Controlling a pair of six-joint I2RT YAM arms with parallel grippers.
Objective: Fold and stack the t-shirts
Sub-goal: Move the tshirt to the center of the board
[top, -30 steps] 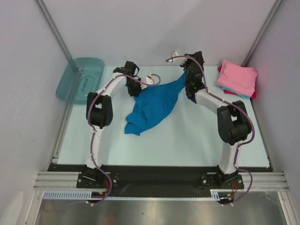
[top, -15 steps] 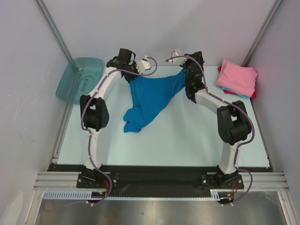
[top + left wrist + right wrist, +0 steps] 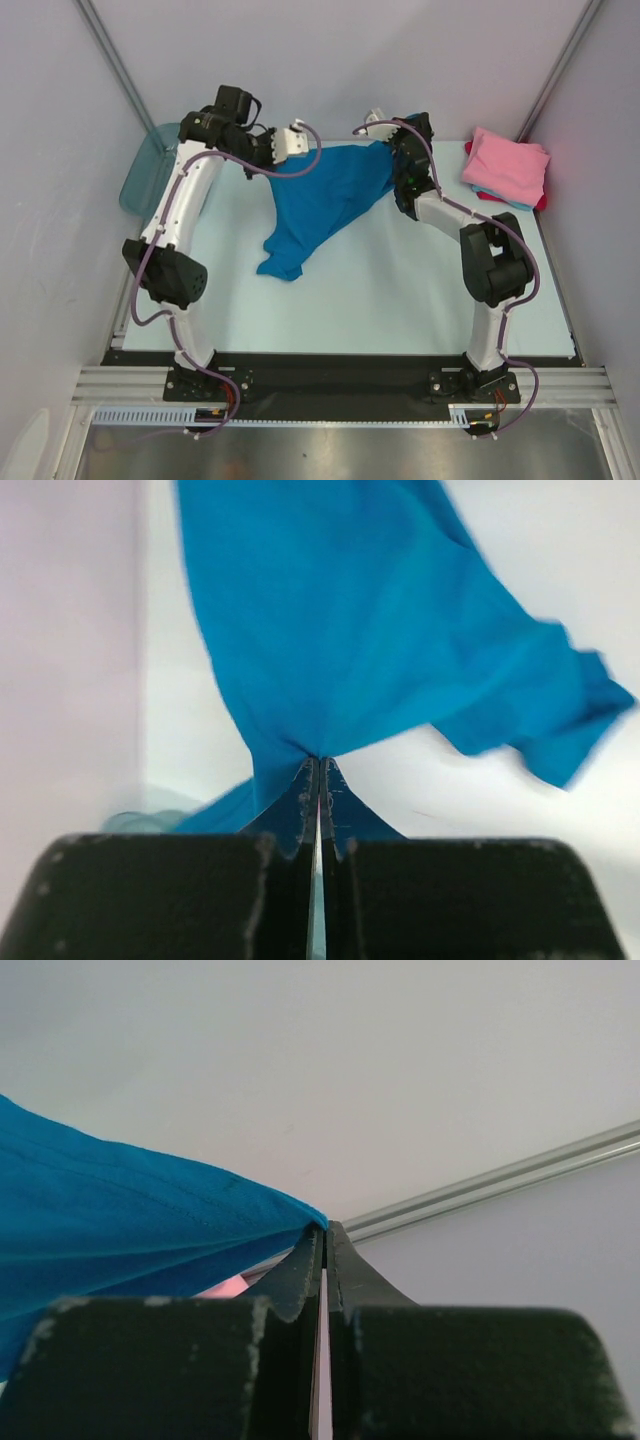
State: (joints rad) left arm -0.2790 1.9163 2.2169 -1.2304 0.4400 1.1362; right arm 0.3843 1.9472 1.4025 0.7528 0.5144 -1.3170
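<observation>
A bright blue t-shirt (image 3: 325,200) hangs stretched between both grippers at the back of the table, its lower end trailing down onto the table surface. My left gripper (image 3: 278,152) is shut on the shirt's left edge; in the left wrist view the blue t-shirt (image 3: 350,630) spreads out from the left gripper (image 3: 318,762). My right gripper (image 3: 385,150) is shut on the right edge; in the right wrist view the blue t-shirt (image 3: 120,1220) runs off left from the right gripper (image 3: 323,1228). A folded stack with a pink t-shirt (image 3: 508,165) on top sits at the back right.
A translucent teal tub (image 3: 140,175) stands at the back left, partly behind the left arm. Light blue and red cloth edges (image 3: 520,203) show under the pink shirt. Grey walls and metal rails (image 3: 115,65) close in the table.
The left arm has risen and swung left toward the tub, pulling the blue shirt's edge with it. The shirt is now spread wider between the grippers. The right arm has barely moved.
</observation>
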